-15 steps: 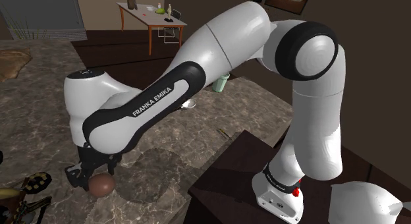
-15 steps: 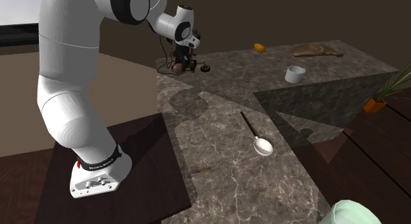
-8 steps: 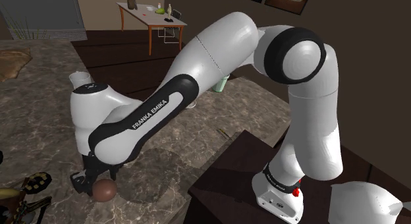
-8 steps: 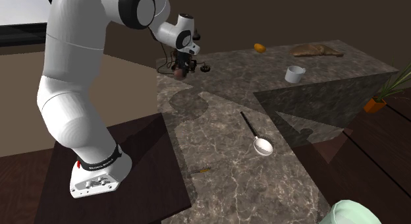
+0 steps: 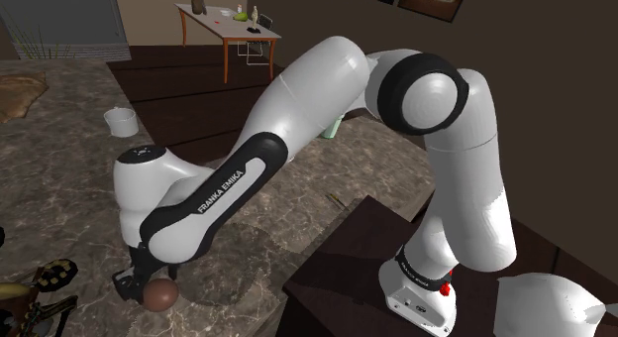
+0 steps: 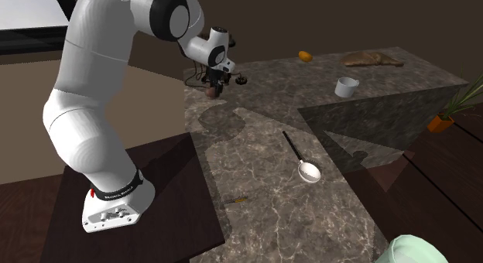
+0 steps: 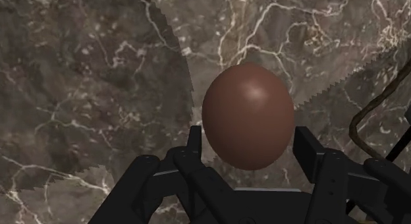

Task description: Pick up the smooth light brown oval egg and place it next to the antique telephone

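Items you cannot see whole: antique telephone (image 5: 48,278), cut by the shoulder view's left and bottom edges; dark cord (image 7: 359,120), cut by the wrist view's edge.

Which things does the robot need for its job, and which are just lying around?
For the job:
brown egg, clasped between the fingers of the gripper
antique telephone

Just lying about:
spoon
white cup
small orange thing
flat brown thing
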`<state>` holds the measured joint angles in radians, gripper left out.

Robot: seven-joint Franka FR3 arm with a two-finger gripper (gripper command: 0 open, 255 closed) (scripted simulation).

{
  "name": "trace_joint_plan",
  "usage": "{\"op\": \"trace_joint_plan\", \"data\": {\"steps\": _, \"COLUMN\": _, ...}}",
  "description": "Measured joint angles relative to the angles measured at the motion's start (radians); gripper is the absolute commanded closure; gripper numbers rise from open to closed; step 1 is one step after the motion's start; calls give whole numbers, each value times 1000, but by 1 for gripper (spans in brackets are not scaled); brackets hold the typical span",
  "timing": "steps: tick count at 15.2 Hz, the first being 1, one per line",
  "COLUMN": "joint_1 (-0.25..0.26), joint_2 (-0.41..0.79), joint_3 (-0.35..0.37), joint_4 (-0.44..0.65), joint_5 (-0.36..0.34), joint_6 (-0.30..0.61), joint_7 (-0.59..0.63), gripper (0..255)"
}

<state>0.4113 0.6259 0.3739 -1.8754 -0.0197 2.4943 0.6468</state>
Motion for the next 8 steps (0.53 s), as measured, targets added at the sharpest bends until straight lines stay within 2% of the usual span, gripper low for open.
{"op": "trace_joint_plan", "data": {"steps": 8, "joint_1": 14, "joint_2": 44, "joint_3": -9, "joint_4": 10, "joint_5": -12, "joint_6": 45, "joint_7": 2, "gripper": 255}}
